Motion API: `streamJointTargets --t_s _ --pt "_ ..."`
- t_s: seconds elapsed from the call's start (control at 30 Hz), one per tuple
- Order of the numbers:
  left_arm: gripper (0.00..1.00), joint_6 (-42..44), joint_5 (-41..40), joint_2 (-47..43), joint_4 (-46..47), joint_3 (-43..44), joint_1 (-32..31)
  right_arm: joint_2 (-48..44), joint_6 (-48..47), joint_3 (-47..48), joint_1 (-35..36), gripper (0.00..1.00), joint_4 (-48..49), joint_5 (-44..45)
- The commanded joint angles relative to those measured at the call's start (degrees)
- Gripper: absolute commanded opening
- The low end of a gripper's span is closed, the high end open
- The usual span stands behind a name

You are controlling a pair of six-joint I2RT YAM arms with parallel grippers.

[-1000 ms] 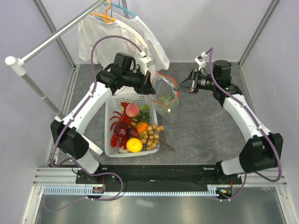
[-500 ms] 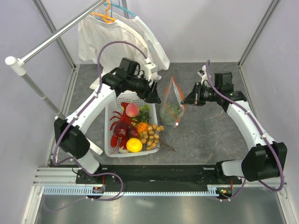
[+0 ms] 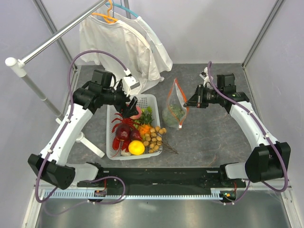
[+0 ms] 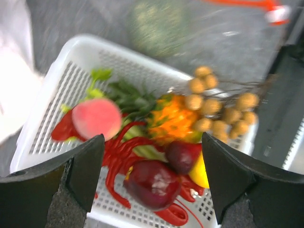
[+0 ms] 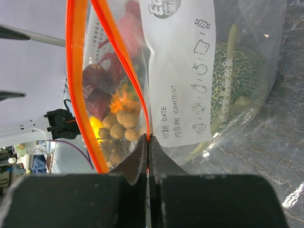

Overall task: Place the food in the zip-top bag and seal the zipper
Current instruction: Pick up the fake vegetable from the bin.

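The clear zip-top bag stands on the grey table, right of the basket, with the pale-green netted melon inside it. My right gripper is shut on the bag's mouth edge, on the red-orange zipper, pinching it at the fingertips. The zipper's white tip points toward the near edge. My left gripper hovers open over the basket with nothing between its fingers. Below it lie the pink-red peach and a dark red piece. Through the bag the melon shows beside a white label.
The white slatted basket also holds a red lobster toy, orange and yellow pieces, greens and a bunch of brown longans. A white T-shirt hangs from a rail at the back left. Frame posts stand at the corners.
My left gripper has let go of the bag's mouth, opened, and swung left and nearer over the basket. The bag's mouth has narrowed; only the right gripper holds it.
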Motion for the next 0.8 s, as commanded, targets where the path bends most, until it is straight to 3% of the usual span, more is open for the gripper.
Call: streamJointTargets --t_s 0.0,0.13,0.2,0.27,0.37,0.43,0.53,0.63,0.77 --pt "0.89 -6.9 -15.1 2.0 5.9 -3.7 1.7 1.3 -0.7 1.3 -0.2 0.0 1.1 0.2" --pt "0.96 -20.8 -17.6 5.8 11.5 -5.2 1.9 1.5 -0.5 1.5 -0.2 0.0 1.2 0.3" --pt "0.96 -19.9 -12.7 7.3 11.7 -5.7 1.9 1.6 -0.7 1.6 -0.2 0.0 1.1 0.6" --pt "0.96 -12.3 -9.6 6.8 10.3 -7.2 2.2 1.6 -0.8 1.8 -0.2 0.0 0.9 0.5" --pt "0.99 0.0 3.9 3.8 2.2 -8.0 5.2 1.5 -1.6 1.8 -0.2 0.0 0.2 0.3" --pt "0.99 11.8 5.6 2.4 -8.4 -7.3 5.8 1.7 -1.8 1.5 -0.2 0.0 0.1 -0.2" --pt "1.0 20.7 4.1 -2.3 -13.6 -10.5 7.2 2.3 -1.9 1.0 -0.1 0.0 0.1 -0.9" --pt "1.0 23.4 1.1 -4.4 -11.6 -15.2 7.3 2.8 -1.9 0.8 -0.2 0.0 0.2 -1.3" --pt "1.0 20.6 -2.9 -0.3 -9.0 -16.4 7.3 2.8 -1.2 1.5 -0.1 0.0 0.4 -2.0"
